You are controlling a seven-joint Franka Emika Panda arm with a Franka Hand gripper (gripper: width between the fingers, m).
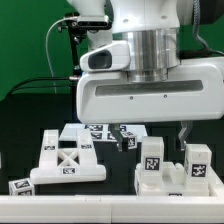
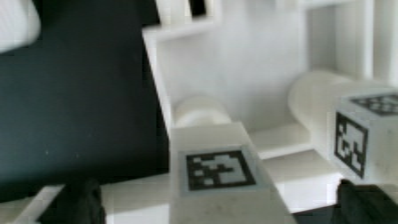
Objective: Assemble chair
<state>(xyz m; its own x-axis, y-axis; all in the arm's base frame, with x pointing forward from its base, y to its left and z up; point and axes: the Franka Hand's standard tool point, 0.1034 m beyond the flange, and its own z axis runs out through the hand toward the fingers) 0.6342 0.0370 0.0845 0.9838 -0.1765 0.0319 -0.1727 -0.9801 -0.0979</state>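
The chair's parts are chunky white pieces with black-and-white tags. A blocky body with upright posts stands at the exterior view's right. A cross-braced panel lies at the left, and a small tagged piece sits in front of it. My gripper hangs just above the blocky body. It is open, with a tagged post below and between the fingers. In the wrist view the gripper straddles that post. There is a gap on each side between the post and the dark fingers. Nothing is held.
The marker board lies flat behind the parts. A second tagged post stands close beside the one between my fingers. The table is black, with a white front edge. A green backdrop and cables are behind.
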